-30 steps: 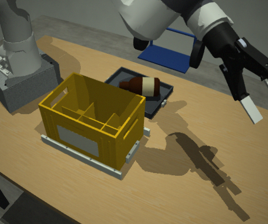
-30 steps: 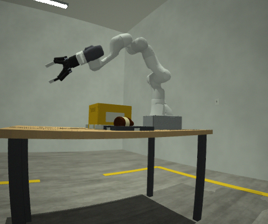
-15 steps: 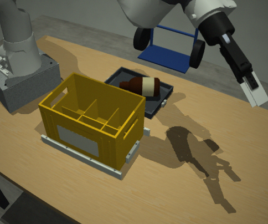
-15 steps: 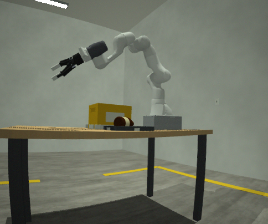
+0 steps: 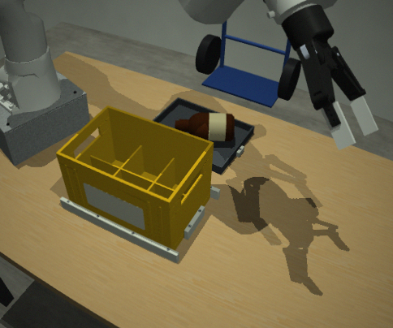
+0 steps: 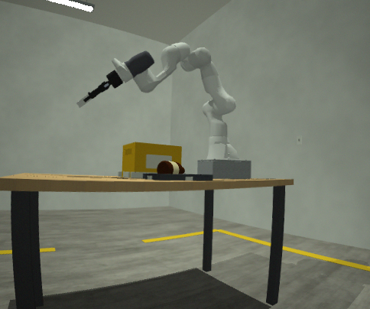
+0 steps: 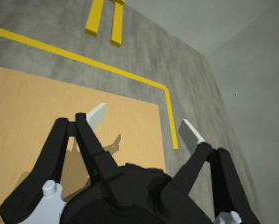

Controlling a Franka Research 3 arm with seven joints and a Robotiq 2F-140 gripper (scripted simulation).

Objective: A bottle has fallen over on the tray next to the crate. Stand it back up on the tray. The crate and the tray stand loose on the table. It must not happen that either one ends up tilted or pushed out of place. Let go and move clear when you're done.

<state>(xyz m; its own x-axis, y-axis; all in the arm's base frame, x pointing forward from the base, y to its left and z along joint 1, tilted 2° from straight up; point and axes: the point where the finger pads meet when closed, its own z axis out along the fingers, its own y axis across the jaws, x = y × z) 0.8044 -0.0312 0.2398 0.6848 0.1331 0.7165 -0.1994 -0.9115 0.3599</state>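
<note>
A brown bottle [image 5: 199,125] [image 6: 165,167] with a cream label lies on its side on the dark tray [image 5: 222,157] [image 6: 205,177]. In the top view its neck points left, towards the robot base, and the crate's wall hides part of its near side. The yellow crate [image 5: 69,174] [image 6: 129,158] stands upright beside the tray, with dividers inside. My gripper [image 5: 357,131] [image 6: 82,102] [image 7: 143,117] is open and empty, high above the table and well away from the bottle, with its fingers slanting down and outward. The wrist view shows neither bottle, tray nor crate.
A long light-grey rail [image 5: 120,231] runs along the crate's front, and a short one [image 5: 194,222] sits by its side. The robot's grey base block [image 5: 39,130] [image 6: 224,169] stands near the crate and tray. A blue hand truck [image 5: 238,85] is on the floor beyond the table.
</note>
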